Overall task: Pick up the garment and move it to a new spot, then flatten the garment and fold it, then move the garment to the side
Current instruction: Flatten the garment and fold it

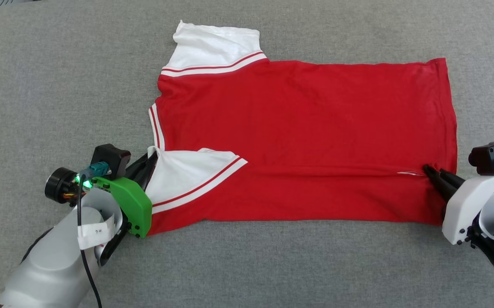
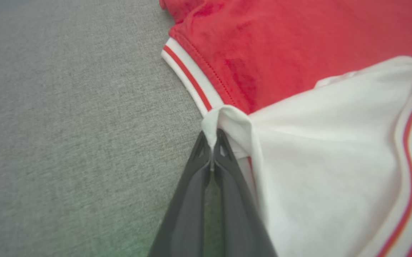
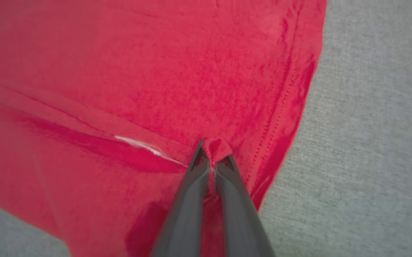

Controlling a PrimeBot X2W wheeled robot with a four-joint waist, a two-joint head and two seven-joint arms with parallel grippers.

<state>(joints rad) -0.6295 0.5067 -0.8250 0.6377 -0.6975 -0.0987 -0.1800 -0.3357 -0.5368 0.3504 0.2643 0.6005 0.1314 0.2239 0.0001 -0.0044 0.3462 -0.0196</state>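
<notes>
Pinching garment point(image 1: 306, 141): left gripper point(image 2: 212, 138), right gripper point(image 3: 213, 159); paper tag point(image 1: 95, 229) unreadable.

Grey fabric surface point(image 1: 58, 77) under the spread red-and-white garment point(image 1: 306, 141).

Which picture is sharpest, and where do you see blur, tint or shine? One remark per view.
Head view: sharpest, evenly lit, the garment casting little shadow. Left wrist view: left gripper blurred near the lens, green tint below. Right wrist view: soft focus, garment shiny by the right gripper.

Left tool point(image 2: 212, 142) and right tool point(image 3: 212, 159), each pinched closed
</notes>
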